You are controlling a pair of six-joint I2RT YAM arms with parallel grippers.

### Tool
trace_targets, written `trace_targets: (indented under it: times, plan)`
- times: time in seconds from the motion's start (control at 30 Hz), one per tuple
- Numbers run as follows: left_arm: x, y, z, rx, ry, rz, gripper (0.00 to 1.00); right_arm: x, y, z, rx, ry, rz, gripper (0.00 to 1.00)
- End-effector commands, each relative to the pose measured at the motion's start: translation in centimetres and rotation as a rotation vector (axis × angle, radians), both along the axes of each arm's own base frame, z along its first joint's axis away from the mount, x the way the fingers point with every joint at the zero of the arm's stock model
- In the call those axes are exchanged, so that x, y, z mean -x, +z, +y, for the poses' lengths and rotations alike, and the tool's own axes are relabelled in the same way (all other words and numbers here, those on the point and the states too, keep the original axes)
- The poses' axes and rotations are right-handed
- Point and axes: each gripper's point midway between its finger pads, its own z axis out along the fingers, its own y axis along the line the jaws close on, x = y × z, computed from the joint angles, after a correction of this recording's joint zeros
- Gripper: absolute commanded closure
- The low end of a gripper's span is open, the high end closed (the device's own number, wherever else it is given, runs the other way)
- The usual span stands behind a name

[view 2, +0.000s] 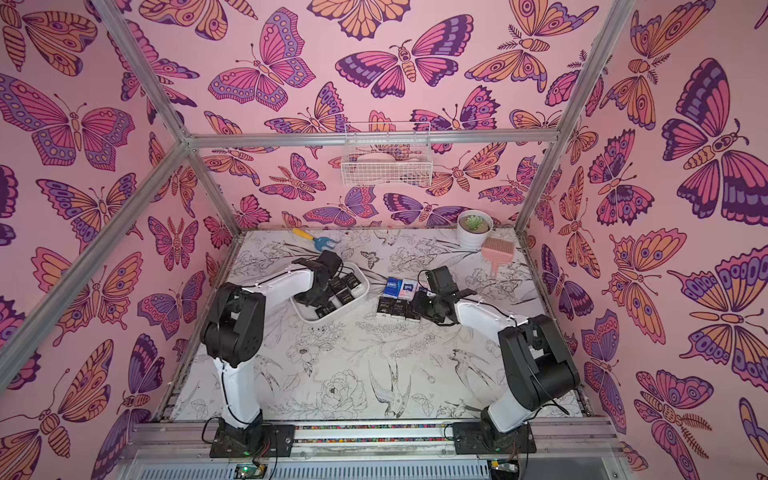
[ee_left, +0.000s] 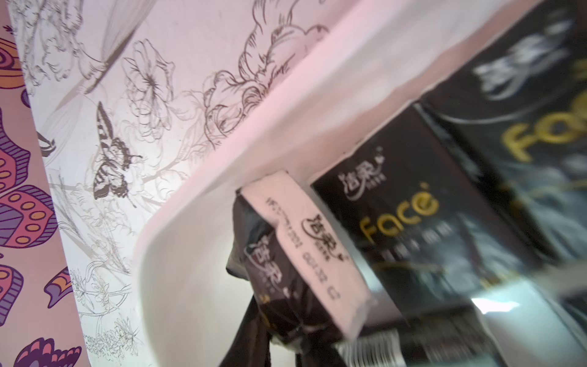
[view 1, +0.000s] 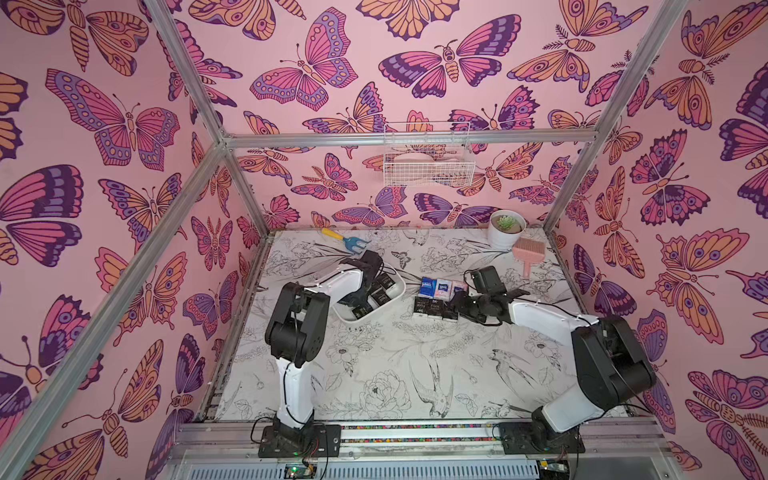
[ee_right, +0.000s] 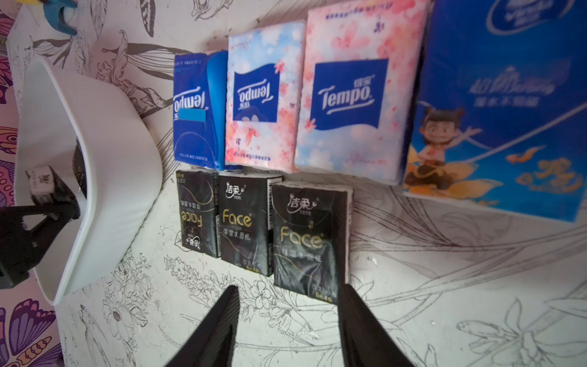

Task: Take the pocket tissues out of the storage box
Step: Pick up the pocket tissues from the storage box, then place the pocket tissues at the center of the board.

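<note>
The white storage box (view 1: pixel 400 286) lies left of the table's middle, with several black pocket tissues (view 1: pixel 380 296) in it. My left gripper (view 1: pixel 365 286) reaches down into the box. In the left wrist view it is shut on one black packet (ee_left: pixel 301 254), which is tilted beside the box wall (ee_left: pixel 197 286). Right of the box, coloured packets (view 1: pixel 442 289) lie in a row, with three black ones (view 1: pixel 435 309) in front. My right gripper (ee_right: pixel 289 292) stands open just short of the nearest black packet (ee_right: pixel 308 241), with nothing between its fingers.
At the back right stand a white plant pot (view 1: pixel 506 232) and a pink brush (view 1: pixel 525 254). A blue and yellow garden fork (view 1: pixel 345 239) lies at the back left. A wire basket (view 1: pixel 428 162) hangs on the back wall.
</note>
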Motion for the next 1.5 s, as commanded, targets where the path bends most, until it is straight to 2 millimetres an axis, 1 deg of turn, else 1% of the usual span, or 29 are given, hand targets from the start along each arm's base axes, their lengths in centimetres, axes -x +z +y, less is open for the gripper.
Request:
trace_targets:
  times: [0.0,0.1,0.23,0.3,0.37,0.4,0.43,0.5,0.6,0.7,0.8,0.87,0.93,1.0,1.07,1.13,1.2,1.27,1.33,1.4,1.47]
  plan:
    - [1.5,2.8,-1.7,0.106,-0.029,-0.013,0.87,0.7,1.1,-0.5,0.009,0.019,-0.012,0.47]
    - [3.4,4.5,-4.8,0.284,-0.073,0.001,0.87,1.1,1.2,-0.9,0.028,0.032,-0.006,0.46]
    - [6.0,7.0,-10.7,0.565,-0.185,0.046,0.85,1.6,1.2,-1.0,0.045,0.066,0.001,0.46]
    - [7.2,7.9,-13.4,0.671,-0.230,0.067,0.84,1.7,1.2,-1.3,0.070,0.072,0.002,0.46]
    - [8.2,8.1,-15.6,0.722,-0.253,0.091,0.83,1.8,1.3,-1.7,0.089,0.075,0.006,0.46]
    - [8.9,7.6,-16.6,0.726,-0.259,0.112,0.83,2.0,1.3,-1.8,0.095,0.078,0.013,0.46]
    - [9.4,7.0,-17.3,0.714,-0.265,0.128,0.83,2.1,1.3,-1.9,0.101,0.082,0.018,0.46]
    - [10.7,4.9,-18.3,0.652,-0.266,0.162,0.83,2.4,1.0,-2.4,0.124,0.082,0.029,0.46]
    - [12.5,1.8,-19.1,0.566,-0.249,0.208,0.83,3.0,0.5,-2.7,0.132,0.085,0.043,0.46]
    - [14.3,-0.3,-20.1,0.498,-0.243,0.235,0.83,3.5,0.3,-3.0,0.139,0.086,0.055,0.46]
    - [15.5,-1.7,-21.1,0.488,-0.230,0.276,0.81,3.8,0.3,-3.2,0.143,0.090,0.061,0.46]
    - [15.8,-2.2,-21.8,0.497,-0.221,0.297,0.78,4.0,0.4,-3.2,0.143,0.095,0.060,0.46]
    - [16.0,-2.2,-22.6,0.520,-0.228,0.316,0.73,4.1,0.5,-3.2,0.141,0.098,0.059,0.46]
    - [15.9,-1.5,-23.5,0.560,-0.237,0.319,0.66,4.2,0.6,-3.2,0.135,0.101,0.060,0.46]
    - [15.6,-0.2,-24.2,0.600,-0.247,0.308,0.60,4.4,0.6,-3.0,0.123,0.102,0.064,0.46]
    - [15.2,1.3,-24.5,0.643,-0.256,0.292,0.57,4.6,0.6,-2.6,0.100,0.104,0.065,0.46]
    - [14.7,3.0,-24.4,0.686,-0.260,0.271,0.55,4.8,0.7,-1.9,0.069,0.109,0.066,0.46]
    - [14.1,4.8,-23.8,0.724,-0.258,0.239,0.54,5.1,0.9,-0.8,0.041,0.112,0.056,0.46]
    - [13.2,6.4,-22.6,0.747,-0.245,0.195,0.53,5.2,1.2,0.3,0.011,0.100,0.040,0.46]
    - [12.0,7.7,-20.8,0.762,-0.215,0.150,0.53,5.4,1.5,1.6,-0.037,0.072,0.025,0.46]
    - [10.7,8.3,-18.5,0.759,-0.169,0.102,0.53,5.7,1.8,3.1,-0.091,0.038,0.012,0.45]
